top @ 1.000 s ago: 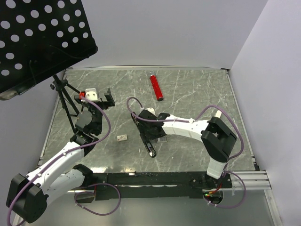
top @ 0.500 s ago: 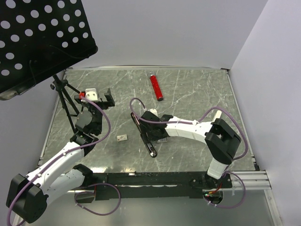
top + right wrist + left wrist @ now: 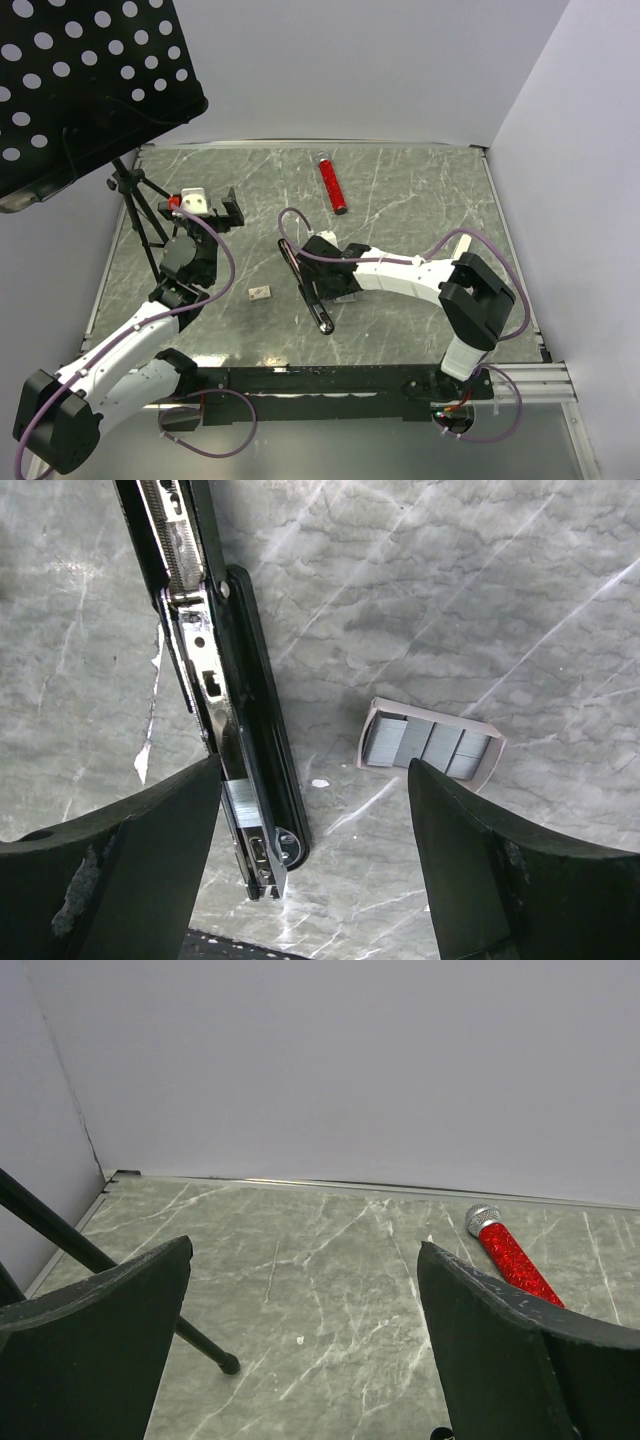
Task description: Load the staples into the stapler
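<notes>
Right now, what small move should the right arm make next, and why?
Probably swing the top of the stapler shut: the staples already seem to lie in its open channel, and the right gripper hangs open above it, holding nothing.

Bright even overhead light, soft faint shadows, sharp focus, mild sheen on marble tabletop (image 3: 400, 190).
</notes>
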`<move>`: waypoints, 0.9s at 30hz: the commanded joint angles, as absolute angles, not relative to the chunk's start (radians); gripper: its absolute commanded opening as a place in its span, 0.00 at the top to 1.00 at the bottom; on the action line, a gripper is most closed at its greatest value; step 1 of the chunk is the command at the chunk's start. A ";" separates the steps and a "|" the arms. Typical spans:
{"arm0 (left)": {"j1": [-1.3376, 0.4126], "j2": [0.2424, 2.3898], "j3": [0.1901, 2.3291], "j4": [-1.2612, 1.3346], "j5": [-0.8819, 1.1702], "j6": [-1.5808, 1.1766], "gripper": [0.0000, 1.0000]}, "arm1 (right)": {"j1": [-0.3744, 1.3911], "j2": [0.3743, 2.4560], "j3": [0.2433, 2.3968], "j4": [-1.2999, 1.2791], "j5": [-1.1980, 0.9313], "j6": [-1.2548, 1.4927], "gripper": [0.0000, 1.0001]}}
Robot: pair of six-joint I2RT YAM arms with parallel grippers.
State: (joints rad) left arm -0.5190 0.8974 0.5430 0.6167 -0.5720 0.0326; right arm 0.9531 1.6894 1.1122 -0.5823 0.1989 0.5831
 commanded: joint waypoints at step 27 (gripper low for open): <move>-0.522 0.873 0.548 0.647 -0.555 0.023 0.01 | 0.950 1.674 1.065 -0.653 0.192 0.600 0.18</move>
State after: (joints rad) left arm -0.5190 0.8913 0.5430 0.6167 -0.5694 0.0326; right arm 0.9501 1.7012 1.1030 -0.5961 0.1932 0.5877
